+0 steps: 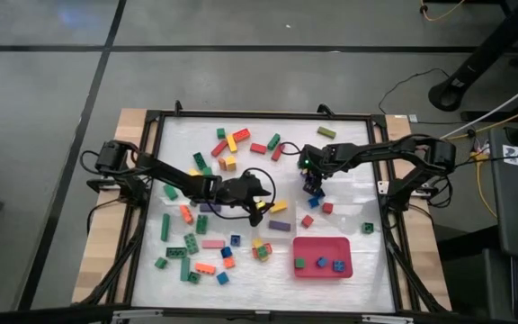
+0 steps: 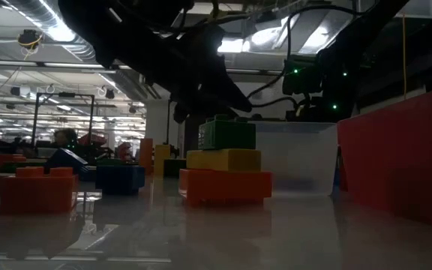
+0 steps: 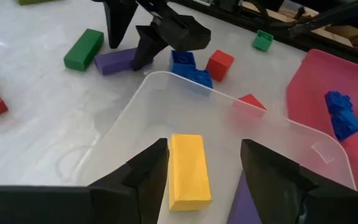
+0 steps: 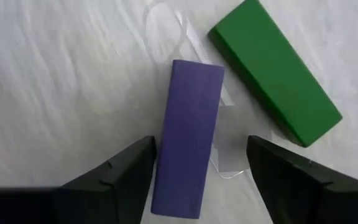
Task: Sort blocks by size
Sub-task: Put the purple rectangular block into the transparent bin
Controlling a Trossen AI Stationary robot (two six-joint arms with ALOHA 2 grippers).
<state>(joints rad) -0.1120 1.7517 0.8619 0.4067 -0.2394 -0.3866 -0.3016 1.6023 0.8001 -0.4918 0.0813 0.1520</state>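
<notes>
The left gripper (image 3: 201, 171) stands released over a yellow bar (image 3: 187, 171) lying inside the clear tub (image 3: 166, 81); it would do well to lift straight up so its fingers do not drag the glossy bar back out. The right gripper (image 4: 201, 165), jaws spread, straddles a smooth purple bar (image 4: 188, 146) just beside the tub, with a green bar (image 4: 275, 71) alongside; squaring on the long sides looks wise. Other studded blocks (image 1: 200, 252) lie scattered around the tub.

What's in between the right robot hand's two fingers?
In the right wrist view, a purple bar lies on the table between the open right gripper fingers, untouched. A green bar lies beside it.
</notes>
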